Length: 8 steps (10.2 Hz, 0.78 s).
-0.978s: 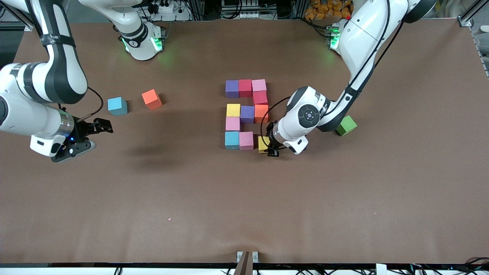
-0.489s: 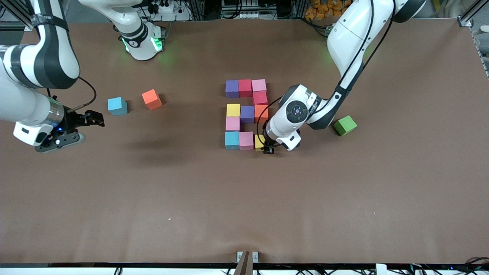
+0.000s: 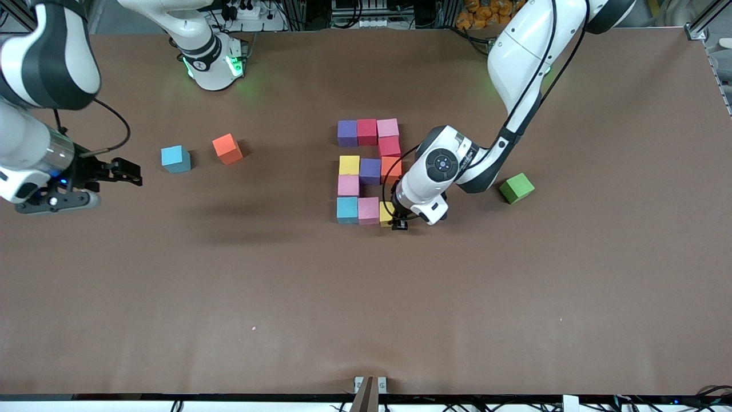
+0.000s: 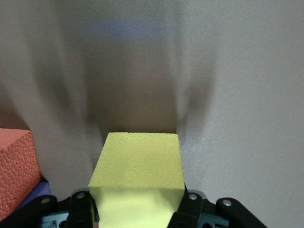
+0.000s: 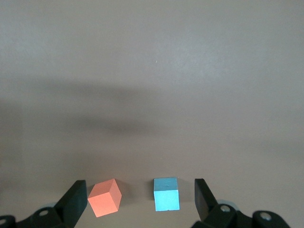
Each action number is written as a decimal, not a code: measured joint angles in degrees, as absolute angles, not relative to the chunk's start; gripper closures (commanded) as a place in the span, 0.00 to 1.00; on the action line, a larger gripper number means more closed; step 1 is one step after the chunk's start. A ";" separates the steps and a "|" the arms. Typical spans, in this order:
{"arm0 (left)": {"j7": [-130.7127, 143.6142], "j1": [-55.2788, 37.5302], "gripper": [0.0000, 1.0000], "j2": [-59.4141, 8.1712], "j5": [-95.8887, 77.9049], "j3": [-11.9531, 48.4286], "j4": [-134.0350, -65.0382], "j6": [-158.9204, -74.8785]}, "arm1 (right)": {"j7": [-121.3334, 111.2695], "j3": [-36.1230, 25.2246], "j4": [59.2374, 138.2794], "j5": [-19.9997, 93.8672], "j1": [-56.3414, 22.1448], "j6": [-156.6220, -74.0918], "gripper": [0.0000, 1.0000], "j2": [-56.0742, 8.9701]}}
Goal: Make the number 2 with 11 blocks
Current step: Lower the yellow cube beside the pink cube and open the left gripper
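The yellow cube (image 3: pixel 386 213) I am pinching in my left pincer (image 3: pixel 398 223), finishing the number 2 (image 3: pixel 369 170); next I release it. My right pincer (image 3: pixel 117 171) is rising spread.

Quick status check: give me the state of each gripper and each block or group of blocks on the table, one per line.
left gripper: shut on the yellow block, at the digit's nearest row.
right gripper: open, empty, rising at its end of the table.
number 2: ten blocks laid flat, last corner being filled.
spare blue block: loose, upright.
spare orange block: loose, turned askew.
green block: loose, unused.
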<state>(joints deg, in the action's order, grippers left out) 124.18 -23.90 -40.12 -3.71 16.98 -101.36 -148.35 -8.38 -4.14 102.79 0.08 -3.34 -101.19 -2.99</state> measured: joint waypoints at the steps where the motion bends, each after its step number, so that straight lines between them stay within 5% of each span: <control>1: 124.18 -24.06 0.35 -40.12 -3.68 16.98 -101.36 -148.41 | -8.36 -4.28 101.47 0.02 -3.23 -100.46 0.00 -2.44; 2: 124.18 -24.16 0.10 -40.13 -3.65 16.98 -101.35 -148.44 | -8.36 -4.38 99.76 -0.01 -2.89 -99.41 0.00 -2.03; 3: 124.18 -24.18 0.00 -40.13 -3.62 16.98 -101.35 -148.46 | -8.36 -4.43 98.03 -0.01 -2.48 -98.41 0.00 -1.80; 8: 124.17 -23.91 0.00 -39.18 -3.56 16.89 -100.52 -148.88 | -8.45 -4.44 92.33 -0.03 -2.35 -97.66 0.00 -1.51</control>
